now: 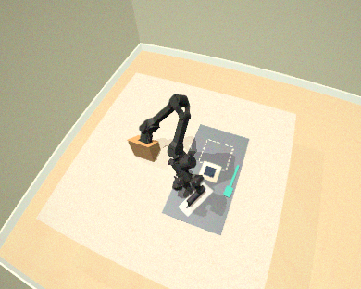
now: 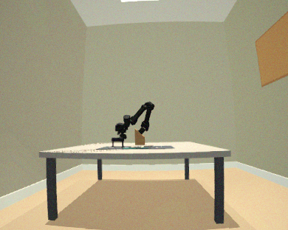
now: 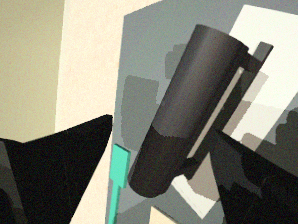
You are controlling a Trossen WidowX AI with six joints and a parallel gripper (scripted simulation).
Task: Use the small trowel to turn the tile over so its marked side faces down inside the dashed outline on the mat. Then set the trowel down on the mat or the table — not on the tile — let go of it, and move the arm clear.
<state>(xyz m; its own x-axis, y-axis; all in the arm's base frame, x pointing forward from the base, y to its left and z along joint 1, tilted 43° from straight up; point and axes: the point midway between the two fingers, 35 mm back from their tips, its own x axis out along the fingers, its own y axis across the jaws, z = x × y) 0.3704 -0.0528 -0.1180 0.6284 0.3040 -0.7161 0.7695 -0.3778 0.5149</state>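
Observation:
The trowel, a white rectangular blade with a raised dark round handle, lies on the near part of the grey mat. My gripper is open above the trowel; the handle runs diagonally across the wrist view, below the fingers and not gripped. The tile lies flat, its cream face with a dark blue square up. It lies mostly outside the dashed outline, at that outline's near edge. Whether they overlap is hard to tell.
A turquoise tool with a thin shaft and square end lies along the mat's right side, near the tile. The arm's orange-brown base block stands left of the mat on the pale table.

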